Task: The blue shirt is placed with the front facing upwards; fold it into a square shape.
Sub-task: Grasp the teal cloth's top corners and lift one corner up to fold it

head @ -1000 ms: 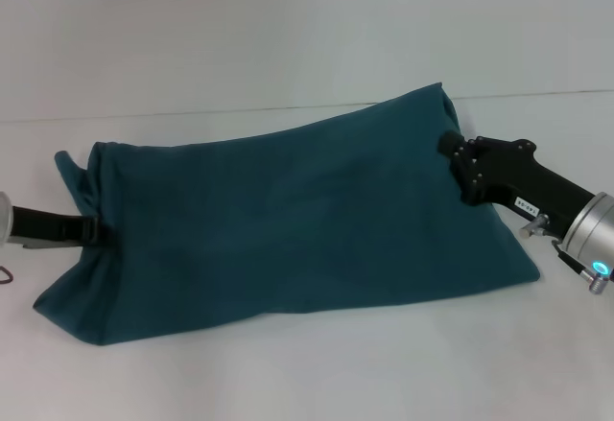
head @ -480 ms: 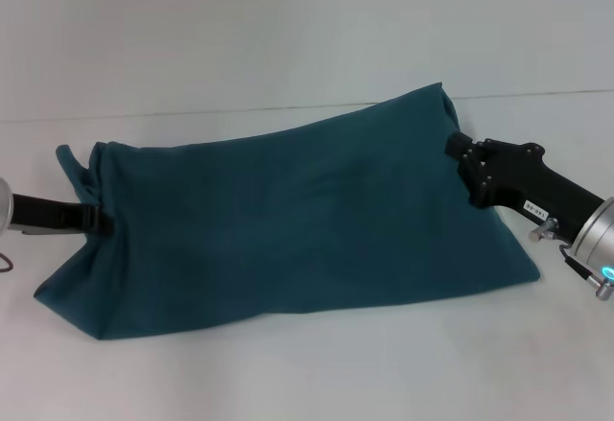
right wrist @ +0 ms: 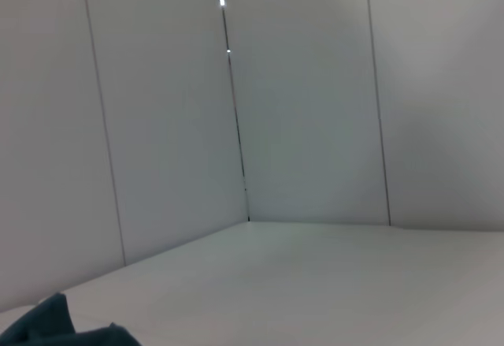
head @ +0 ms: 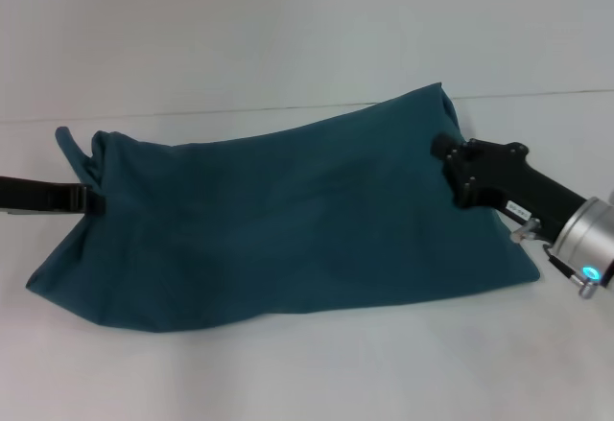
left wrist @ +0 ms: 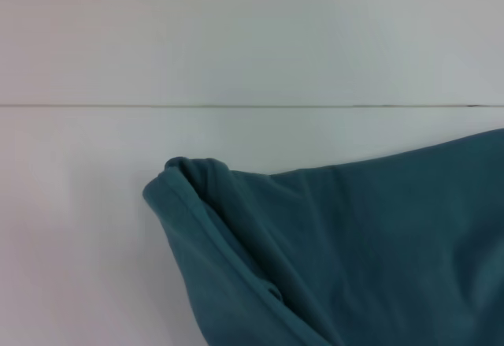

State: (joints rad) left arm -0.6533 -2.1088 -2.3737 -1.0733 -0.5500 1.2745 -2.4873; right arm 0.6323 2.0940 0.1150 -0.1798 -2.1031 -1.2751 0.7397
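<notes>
Bare table (head: 307, 373) surrounds the blue shirt (head: 288, 220); end effectors flank both ends.

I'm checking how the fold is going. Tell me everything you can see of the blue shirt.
The blue shirt is dark teal, soft cotton-looking cloth, folded into a wide slanted band on the white table; only plain fabric shows, no print. Its far right corner is raised, its left end bunched. The left gripper meets its left edge, the right gripper its right edge.

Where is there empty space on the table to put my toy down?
Bare table runs along the near edge, in front of the blue shirt. There is more behind it, up to the wall. The middle is crowded: the shirt fills it, with the left gripper at one end and the right gripper at the other.
</notes>
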